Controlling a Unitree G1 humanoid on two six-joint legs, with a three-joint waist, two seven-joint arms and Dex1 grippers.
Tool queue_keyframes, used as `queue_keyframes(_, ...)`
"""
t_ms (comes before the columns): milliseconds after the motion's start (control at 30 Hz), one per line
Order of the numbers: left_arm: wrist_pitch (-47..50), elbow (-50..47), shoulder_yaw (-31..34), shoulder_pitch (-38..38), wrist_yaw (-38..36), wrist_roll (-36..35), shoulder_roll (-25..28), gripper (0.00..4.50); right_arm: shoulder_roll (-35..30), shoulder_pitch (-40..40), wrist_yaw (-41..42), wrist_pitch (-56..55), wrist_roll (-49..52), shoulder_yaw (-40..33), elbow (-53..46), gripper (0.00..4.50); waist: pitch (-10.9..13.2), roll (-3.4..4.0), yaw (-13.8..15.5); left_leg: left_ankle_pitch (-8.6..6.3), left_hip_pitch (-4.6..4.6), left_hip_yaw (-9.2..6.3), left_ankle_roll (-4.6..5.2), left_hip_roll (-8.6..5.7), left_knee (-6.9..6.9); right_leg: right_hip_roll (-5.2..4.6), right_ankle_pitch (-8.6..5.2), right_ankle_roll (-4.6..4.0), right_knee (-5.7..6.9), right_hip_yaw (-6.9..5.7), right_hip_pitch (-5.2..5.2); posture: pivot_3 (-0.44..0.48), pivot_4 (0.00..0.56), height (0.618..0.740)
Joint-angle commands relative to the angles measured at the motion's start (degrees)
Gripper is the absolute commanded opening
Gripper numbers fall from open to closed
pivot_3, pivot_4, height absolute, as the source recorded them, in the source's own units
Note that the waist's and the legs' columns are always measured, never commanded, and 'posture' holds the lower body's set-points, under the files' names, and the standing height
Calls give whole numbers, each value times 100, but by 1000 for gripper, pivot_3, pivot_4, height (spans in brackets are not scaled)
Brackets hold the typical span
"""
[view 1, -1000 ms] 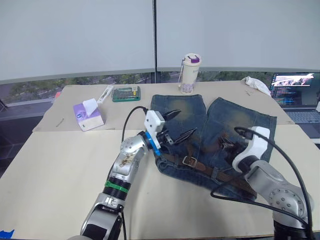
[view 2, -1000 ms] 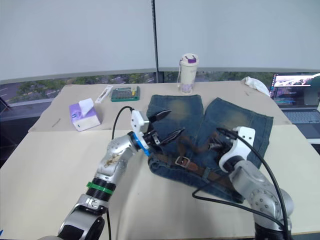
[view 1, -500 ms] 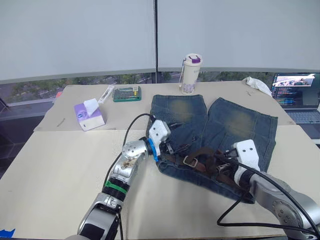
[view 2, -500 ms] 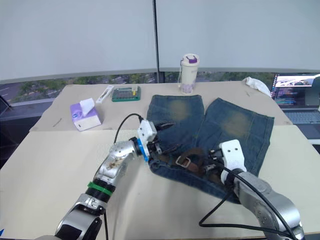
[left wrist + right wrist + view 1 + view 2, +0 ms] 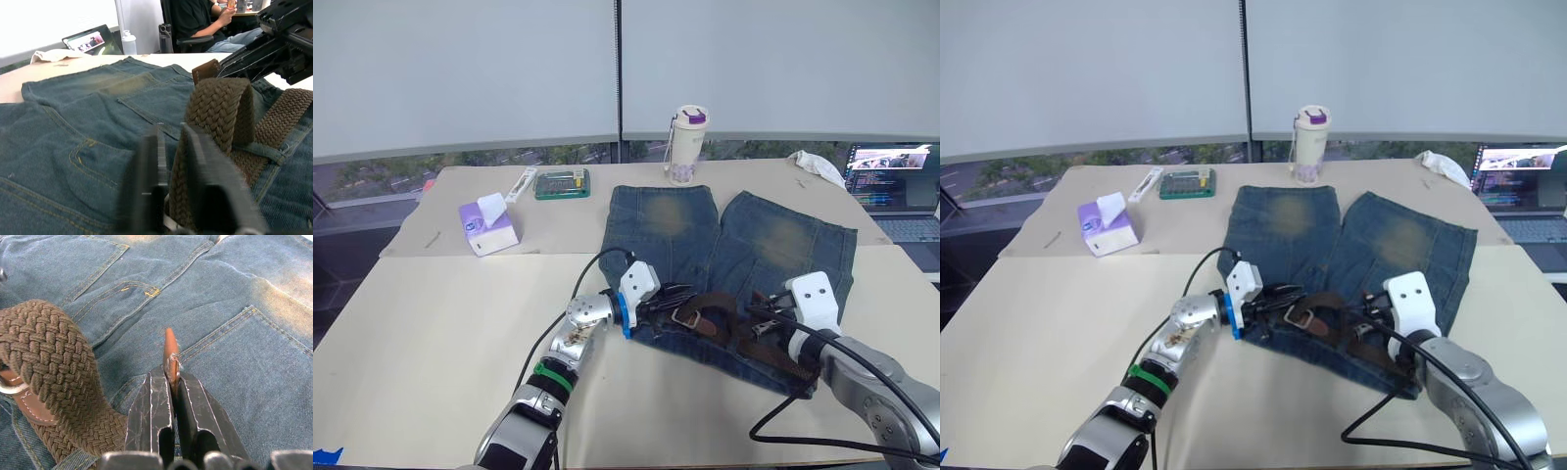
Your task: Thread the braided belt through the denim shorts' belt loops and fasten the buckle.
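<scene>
From the head camera, the blue denim shorts with faded yellowish-tan patches (image 5: pixel 724 264) lie flat on the beige table (image 5: pixel 440 333), legs pointing away from the robot and waistband nearest it. The long dark brown braided belt (image 5: pixel 759 343) runs along that waistband, rising in a loose hump near the middle beside the small silver metal buckle (image 5: pixel 684 315). The left gripper (image 5: pixel 668 299) sits at the waistband's left end next to the buckle; the right gripper (image 5: pixel 766 318) is over the belt further right.

In the left wrist view, the left gripper's black fingers (image 5: pixel 146 191) stand nearly together, clamped on an edge of the braided strap, with the hump rising just behind them and one of the narrow blue denim belt loops (image 5: pixel 254 148) crossing the strap nearby.

In the right wrist view, the right gripper (image 5: pixel 171 382) is pinched on the belt's smooth brown tapered tip (image 5: pixel 169 350), which stands upright above the denim.

The risk, as I judge it, is in that thin hold: the tip is caught only by its lower edge (little of it sits between the pads), so a sideways pull could let it slip free. Drawing the hump tight may also drag the waistband and bunch the shorts, and the slack could snag at a loop, leaving the tip short of the buckle
</scene>
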Motion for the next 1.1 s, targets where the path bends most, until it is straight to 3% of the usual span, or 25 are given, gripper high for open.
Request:
queue_keyframes(33, -174, -109, -40, -19, -241, -63, -29, 13, 19, -3, 59, 18, -87, -266, -219, 0, 0, 0, 1, 0, 0, 0, 0, 0, 0, 0, 0, 0, 0, 0, 0, 0, 150, 740)
queue_keyframes(600, -779, 993, -393, -352, 157, 971, 35, 13, -90, -326, 261, 552, 10, -647, -413, 0, -1, 0, 9, -1, 2, 0, 1, -1, 4, 0, 0, 0, 2, -1, 5, 0, 150, 740)
queue_keyframes(900, -718, 1431, -584, -444, 281, 1442, 253, 13, -216, -371, 383, 759, 21, -918, -472, 0, -3, 1, 6, -1, 6, 1, 2, 0, 9, 1, 0, 0, 7, -1, 9, 0, 150, 740)
queue_keyframes(1100, -160, 1579, -633, -422, 220, 1465, 349, 13, -229, -430, 447, 882, 20, -991, -472, 0, -14, 1, -6, -1, 10, 1, 2, 1, 11, 2, 0, 0, 10, -1, 14, 0, 150, 740)
